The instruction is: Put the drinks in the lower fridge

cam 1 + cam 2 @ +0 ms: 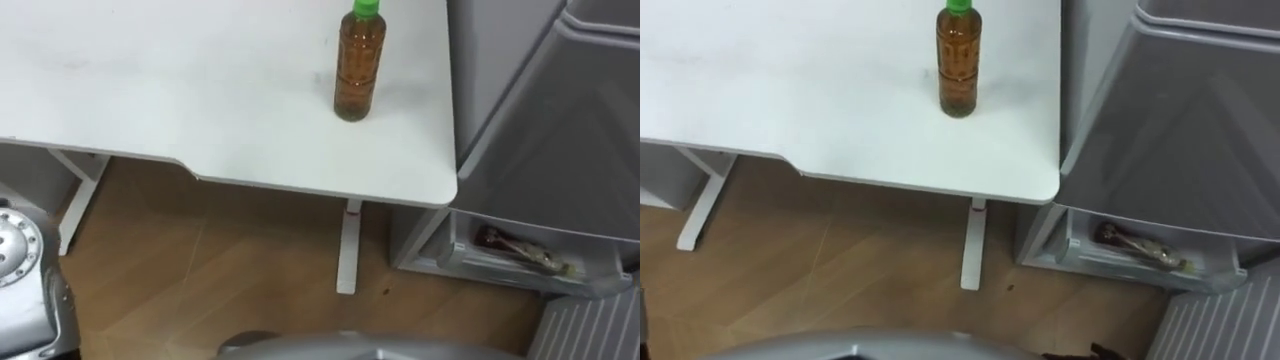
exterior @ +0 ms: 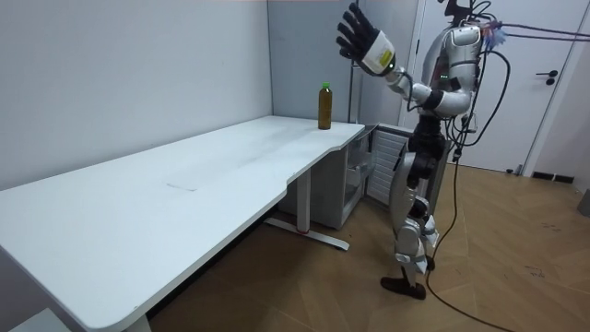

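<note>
The green-capped tea bottle (image 1: 358,70) stood upright on the white desk (image 1: 180,90), at about twelve o'clock from the robot. The fridge (image 1: 560,130), with its lower compartment (image 1: 520,255) open, was between one and two o'clock. The left hand (image 2: 362,41) was raised high, fingers spread, holding nothing. Judged risk: coming down from that height, the hand could topple the tall bottle.

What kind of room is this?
Probably a plain office or test room rather than a home kitchen: a long white desk holding one drink bottle, a grey fridge beside it with its lower compartment open, and bare walls.
</note>
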Controlling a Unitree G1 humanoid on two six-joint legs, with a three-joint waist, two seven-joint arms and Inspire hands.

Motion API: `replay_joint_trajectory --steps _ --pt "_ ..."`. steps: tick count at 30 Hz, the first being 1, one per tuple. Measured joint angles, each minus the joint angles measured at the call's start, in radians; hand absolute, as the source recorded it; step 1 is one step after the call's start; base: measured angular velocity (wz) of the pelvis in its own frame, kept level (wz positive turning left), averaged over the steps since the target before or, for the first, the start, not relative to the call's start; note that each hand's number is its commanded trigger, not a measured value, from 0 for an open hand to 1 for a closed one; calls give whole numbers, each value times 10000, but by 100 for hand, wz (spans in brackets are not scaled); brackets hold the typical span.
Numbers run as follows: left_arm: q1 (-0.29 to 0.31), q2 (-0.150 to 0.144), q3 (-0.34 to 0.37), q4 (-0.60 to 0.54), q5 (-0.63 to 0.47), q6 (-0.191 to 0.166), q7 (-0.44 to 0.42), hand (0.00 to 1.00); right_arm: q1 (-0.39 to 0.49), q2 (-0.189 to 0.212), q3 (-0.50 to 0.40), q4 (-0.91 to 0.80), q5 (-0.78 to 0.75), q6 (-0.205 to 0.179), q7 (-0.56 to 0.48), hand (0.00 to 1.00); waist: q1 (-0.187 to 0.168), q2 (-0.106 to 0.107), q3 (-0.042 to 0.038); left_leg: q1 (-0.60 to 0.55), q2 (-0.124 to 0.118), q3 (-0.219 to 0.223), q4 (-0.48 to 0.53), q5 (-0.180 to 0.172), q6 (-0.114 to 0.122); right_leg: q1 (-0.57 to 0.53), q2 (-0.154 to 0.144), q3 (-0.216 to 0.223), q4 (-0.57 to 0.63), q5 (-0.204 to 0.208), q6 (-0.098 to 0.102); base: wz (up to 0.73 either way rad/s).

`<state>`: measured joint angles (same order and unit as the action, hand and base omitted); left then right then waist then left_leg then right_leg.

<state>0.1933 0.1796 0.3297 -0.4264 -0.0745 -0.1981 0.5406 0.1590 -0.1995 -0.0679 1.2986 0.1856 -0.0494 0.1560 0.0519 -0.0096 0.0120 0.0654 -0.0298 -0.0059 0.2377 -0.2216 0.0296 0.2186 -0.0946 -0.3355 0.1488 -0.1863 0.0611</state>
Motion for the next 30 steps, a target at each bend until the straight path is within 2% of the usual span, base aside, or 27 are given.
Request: replay_joint_trajectory --steps 5,8,10,15,19,21,26,27,30 --pt "-197 -3 -833 -1 27 25 -1159 0 -185 10 70 47 53 -49 46 0 -261 -13 22 -44 12 40 -10 -2 1 -184 17 347 -7 0 0 -8" --pt "-493 3 -1342 0 15 48 -1786 0 -251 11 139 76 57 -60 96 0 -304 -22 18 -45 35 190 25 -1 0 -293 28 594 -11 1 -1 -14" --pt "-738 5 -1630 5 16 52 -2233 0 -331 9 183 120 50 -150 95 0 -455 -16 18 -22 37 259 5 -2 0 -302 36 840 -33 1 -1 -10" --pt "-1075 5 -1799 193 -1 120 -3099 0 -432 9 150 175 63 -222 95 0 -793 59 7 -34 64 485 -3 -2 -1 -294 43 931 -106 1 -1 -10" --pt "-1144 5 -1844 204 2 289 -3627 0 -481 15 59 193 74 -234 91 0 -899 110 0 -12 137 759 -36 -10 -14 -420 80 1181 -93 1 -2 -18" --pt "-1145 5 -1896 261 1 377 -3764 0 -514 2 79 194 74 -229 84 0 -931 120 5 -7 163 877 -34 -12 -18 -451 96 1392 -80 3 -5 -17" --pt "-1187 0 -2161 922 5 528 -4041 0 -523 5 72 220 75 -225 81 0 -1010 146 7 146 184 1031 -109 -12 -17 -451 95 1485 -28 5 -7 -11" --pt "-1188 -4 -2173 1024 -2 654 -4118 0 -543 9 73 217 84 -224 81 0 -1021 146 6 159 198 1071 -171 -12 -17 -452 98 1509 27 5 -7 -11" --pt "-1187 -5 -2247 1287 -21 679 -4205 0 -566 19 82 266 155 -219 84 0 -1057 139 7 192 196 1137 -165 -12 -16 -444 97 1604 24 8 -13 -8"
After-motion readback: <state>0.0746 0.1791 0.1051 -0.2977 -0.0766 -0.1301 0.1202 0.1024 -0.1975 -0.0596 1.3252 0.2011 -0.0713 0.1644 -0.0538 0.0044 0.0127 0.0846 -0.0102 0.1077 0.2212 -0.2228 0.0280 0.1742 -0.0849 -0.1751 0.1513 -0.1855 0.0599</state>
